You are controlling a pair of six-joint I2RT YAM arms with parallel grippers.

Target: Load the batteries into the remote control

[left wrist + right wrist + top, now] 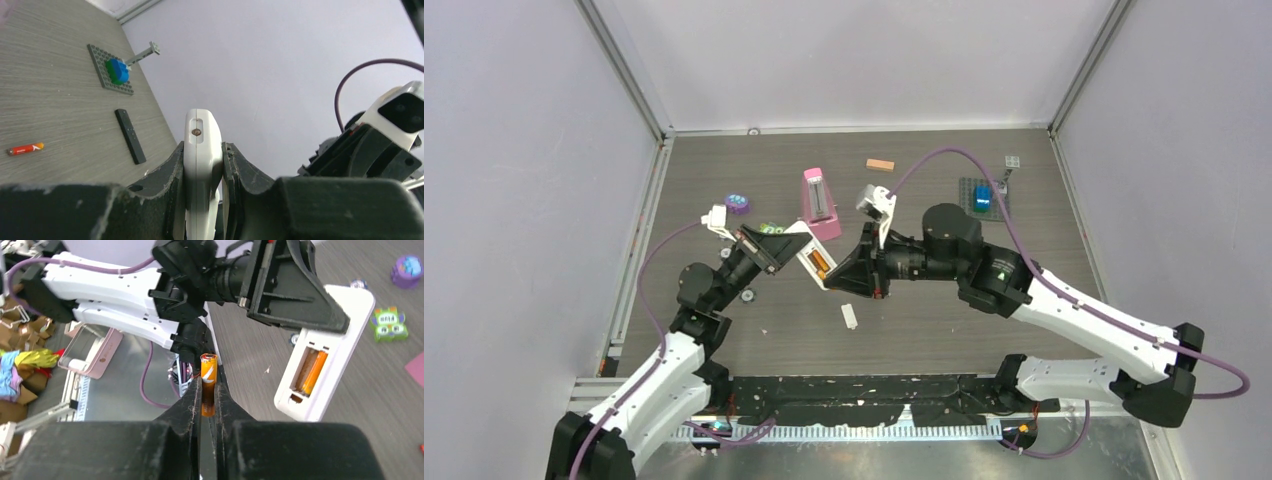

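White remote [337, 352], orange battery [208, 377]

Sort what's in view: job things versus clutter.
Job:
remote, in the left pincer
orange battery, in the right pincer
loaded battery, in the remote's bay
red battery, loose

Lying about:
black remote
pink thing
tan block
purple toy
green toy
grey plate with blue brick
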